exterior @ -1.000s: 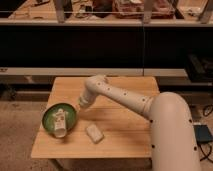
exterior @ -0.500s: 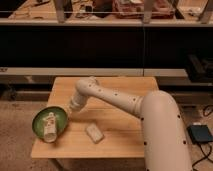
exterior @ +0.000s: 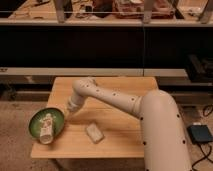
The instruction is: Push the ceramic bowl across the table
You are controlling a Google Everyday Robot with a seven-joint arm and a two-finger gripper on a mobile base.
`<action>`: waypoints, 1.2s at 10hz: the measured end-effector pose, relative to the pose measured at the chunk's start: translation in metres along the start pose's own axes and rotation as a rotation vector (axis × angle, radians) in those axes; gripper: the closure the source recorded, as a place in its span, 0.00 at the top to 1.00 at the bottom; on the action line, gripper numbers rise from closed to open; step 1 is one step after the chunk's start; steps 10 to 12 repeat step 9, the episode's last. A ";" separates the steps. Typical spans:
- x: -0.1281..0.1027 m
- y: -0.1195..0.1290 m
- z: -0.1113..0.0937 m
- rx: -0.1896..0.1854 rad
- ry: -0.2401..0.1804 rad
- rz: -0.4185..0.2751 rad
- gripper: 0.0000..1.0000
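1. Camera view: the worktop (exterior: 120,87), a light-wood rectangle with plank stripes, fills the middle of the scene, with dark shelving behind it at 12 o'clock.
2. The ceramic bowl (exterior: 36,121), dark green with a paler rim, sits at the worktop's 8 o'clock corner, its left part overhanging the left edge.
3. The white arm (exterior: 115,102) enters from 4 o'clock, bends above the worktop's centre and reaches down toward 8 o'clock.
4. The pincer (exterior: 46,131) is at the bowl's right rim; I cannot tell whether it is spread or closed.
5. A small pale rectangular block (exterior: 94,133) lies on the worktop at 3 o'clock from the bowl, near it but apart.
6. A dark box (exterior: 200,134) with a cable rests on the floor at 4 o'clock, beside the robot.
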 end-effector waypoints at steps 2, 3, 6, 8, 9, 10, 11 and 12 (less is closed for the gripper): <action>-0.003 -0.008 0.003 0.008 -0.013 -0.017 0.00; -0.005 -0.010 0.004 0.007 -0.022 -0.023 0.00; -0.010 -0.009 0.008 0.003 -0.044 -0.022 0.02; -0.010 -0.009 0.008 0.003 -0.044 -0.021 0.20; -0.009 -0.009 0.008 0.003 -0.044 -0.021 0.30; -0.009 -0.009 0.008 0.003 -0.044 -0.021 0.30; -0.009 -0.009 0.008 0.003 -0.044 -0.021 0.30; -0.009 -0.009 0.008 0.003 -0.044 -0.021 0.30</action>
